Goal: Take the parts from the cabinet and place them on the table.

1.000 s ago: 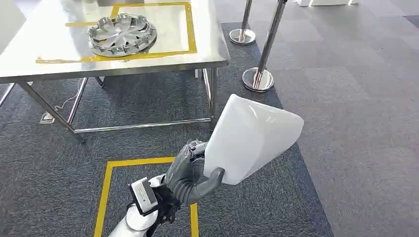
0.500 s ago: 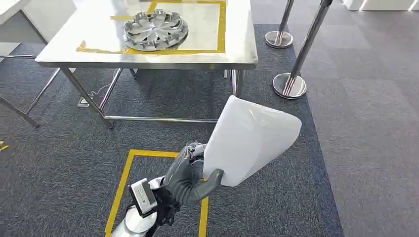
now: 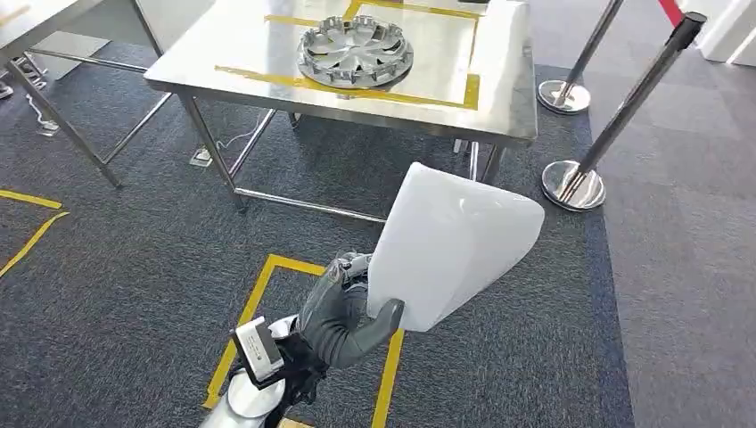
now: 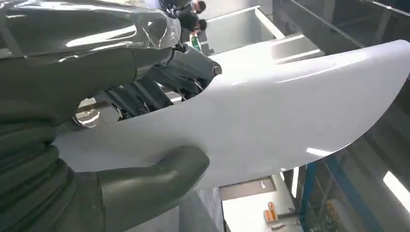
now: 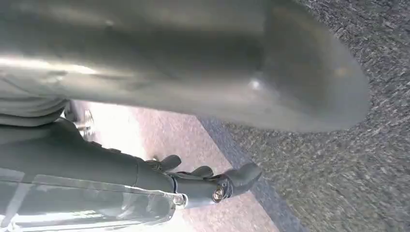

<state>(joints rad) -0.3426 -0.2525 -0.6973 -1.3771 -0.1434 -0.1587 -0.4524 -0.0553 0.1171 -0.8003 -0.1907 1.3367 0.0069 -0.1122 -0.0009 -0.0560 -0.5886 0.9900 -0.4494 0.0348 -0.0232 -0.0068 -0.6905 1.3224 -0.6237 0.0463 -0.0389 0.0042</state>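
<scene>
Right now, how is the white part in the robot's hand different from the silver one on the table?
The white panel is smooth, plain and angular, held up in the left hand. The silver hubcap is round, spoked and notched at its rim, lying flat on the steel table inside yellow tape.

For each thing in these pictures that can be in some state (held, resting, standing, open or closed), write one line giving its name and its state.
White panel: held up off the floor, tilted, in front of the table.
Left robot hand: grips the white panel's lower edge, thumb pressed on its face.
Right robot hand: holds nothing, fingers slightly curled and apart.
Hubcap: resting flat on the table inside the yellow tape.
Table: standing, bearing the hubcap.
Barrier posts: upright on the carpet.
</scene>
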